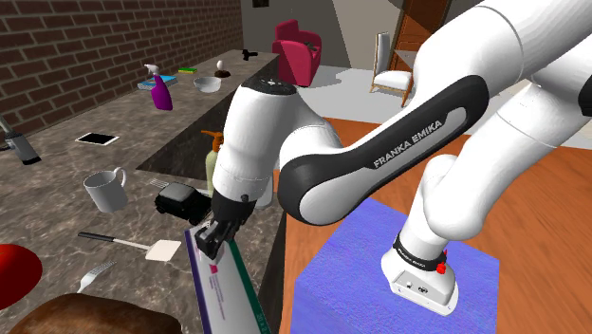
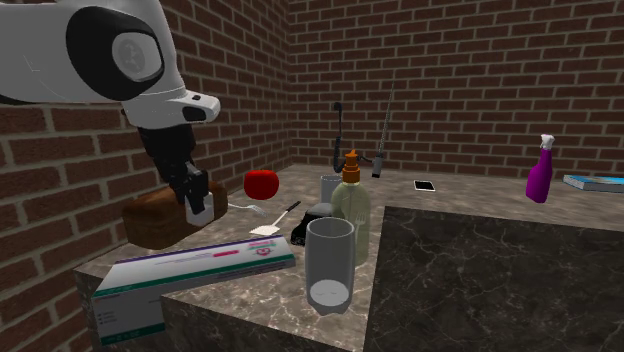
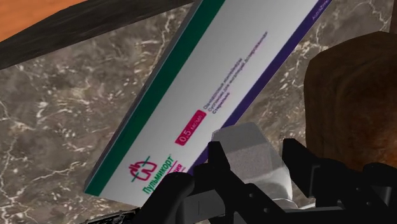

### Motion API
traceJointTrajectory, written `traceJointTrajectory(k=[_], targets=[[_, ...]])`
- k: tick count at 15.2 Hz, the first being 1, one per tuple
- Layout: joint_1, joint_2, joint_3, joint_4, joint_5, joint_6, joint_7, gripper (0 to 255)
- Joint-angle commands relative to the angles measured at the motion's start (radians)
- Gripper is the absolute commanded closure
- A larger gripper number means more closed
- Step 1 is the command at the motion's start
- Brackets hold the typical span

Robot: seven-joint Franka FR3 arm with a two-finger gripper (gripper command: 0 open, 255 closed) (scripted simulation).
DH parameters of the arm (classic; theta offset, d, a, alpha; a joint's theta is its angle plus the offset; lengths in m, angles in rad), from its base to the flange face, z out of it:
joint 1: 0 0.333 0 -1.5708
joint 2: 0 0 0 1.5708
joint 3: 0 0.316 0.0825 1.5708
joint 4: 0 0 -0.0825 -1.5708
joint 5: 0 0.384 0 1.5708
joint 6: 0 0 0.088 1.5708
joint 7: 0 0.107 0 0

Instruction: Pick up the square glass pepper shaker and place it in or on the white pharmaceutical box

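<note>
My black gripper is shut on a small square, pale translucent pepper shaker, clasped between both fingers. It hangs just above one end of the long white pharmaceutical box, which lies flat on the marble counter near its corner. The box has a green edge, a purple edge and pink print. The shaker's base is a little above the box's top face, apart from it.
A brown loaf sits close beside the gripper. A clear tumbler, a soap bottle, a black object, a white mug, a spatula and a fork stand nearby. The counter edge runs along the box.
</note>
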Motion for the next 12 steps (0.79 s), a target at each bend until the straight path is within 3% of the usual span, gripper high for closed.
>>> traceJointTrajectory(k=[1,6,7,12], targets=[[0.000,0.001,0.000,-0.002,0.000,0.004,0.000,255],[0.000,0.002,0.000,-0.002,0.000,0.004,0.000,255],[0.000,0.001,0.000,-0.002,0.000,0.004,0.000,0],[0.000,0.001,0.000,-0.002,0.000,0.004,0.000,0]])
